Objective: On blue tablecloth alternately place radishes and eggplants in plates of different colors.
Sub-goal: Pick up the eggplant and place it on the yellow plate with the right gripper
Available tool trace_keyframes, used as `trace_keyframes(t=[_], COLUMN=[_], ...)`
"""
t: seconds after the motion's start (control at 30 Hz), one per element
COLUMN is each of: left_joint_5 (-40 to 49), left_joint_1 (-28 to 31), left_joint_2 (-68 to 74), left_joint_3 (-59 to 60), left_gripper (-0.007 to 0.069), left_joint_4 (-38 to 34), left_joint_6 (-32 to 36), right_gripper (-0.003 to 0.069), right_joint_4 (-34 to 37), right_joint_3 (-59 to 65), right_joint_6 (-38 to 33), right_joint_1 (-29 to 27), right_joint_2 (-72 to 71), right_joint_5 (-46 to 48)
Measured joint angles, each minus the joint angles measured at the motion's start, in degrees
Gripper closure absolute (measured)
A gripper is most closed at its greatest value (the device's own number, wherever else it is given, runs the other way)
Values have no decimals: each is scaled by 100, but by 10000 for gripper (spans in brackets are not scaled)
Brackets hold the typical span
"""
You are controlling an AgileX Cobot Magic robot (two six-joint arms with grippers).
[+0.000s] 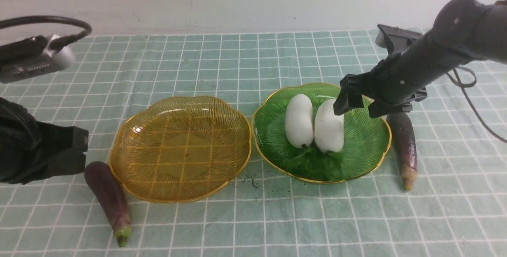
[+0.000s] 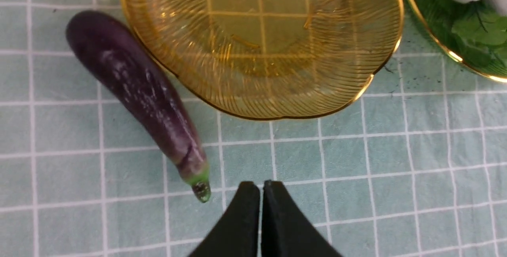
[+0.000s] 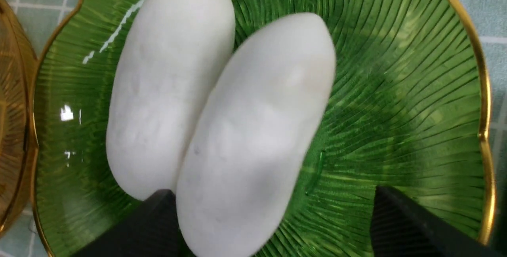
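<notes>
1. Two end effectors are in view. The right end effector (image 1: 358,110) hangs released, its jaws wide above the right radish (image 1: 328,130) and gripping nothing. The left end effector (image 2: 260,191) is clenched and empty, well above the table near the left eggplant (image 2: 138,90).
2. The right radish touches the left radish (image 1: 299,120) in the green plate (image 1: 368,158). Both are plump and white, with their leaves toward the camera, and seem to be sorted by kind.
3. The amber plate (image 1: 180,148) is bare, presumably reserved for eggplants.
4. The left eggplant and the right eggplant (image 1: 404,146) are slim and dark purple. Each lies on the blue tablecloth (image 1: 253,59) at a plate's outer rim, probably so that each arm can reach its own.
</notes>
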Motion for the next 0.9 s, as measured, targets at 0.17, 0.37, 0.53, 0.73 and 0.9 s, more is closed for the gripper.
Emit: trace_keyframes(t=[0.17, 0.37, 0.53, 0.73, 0.9], left_joint_5=[-16, -37, -153, -300, -328], left_joint_1=[23, 23, 23, 23, 23], left_joint_2=[294, 664, 929, 1118, 1195], left_joint_3=[45, 45, 45, 45, 45], left_gripper=[626, 554, 433, 295, 251], left_joint_4=[13, 27, 80, 83, 117], left_joint_6=[-10, -10, -10, -10, -10], right_gripper=[188, 370, 398, 300, 190], right_joint_4=[-1394, -2682, -2118, -1277, -1248], right_joint_3=[-628, -644, -644, -644, -644], right_joint_6=[419, 1191, 1110, 672, 621], right_joint_1=[0, -319, -861, -953, -914], right_joint_2=[-162, -389, -130, 497, 927], right_joint_5=[1068, 1420, 1733, 1847, 1759])
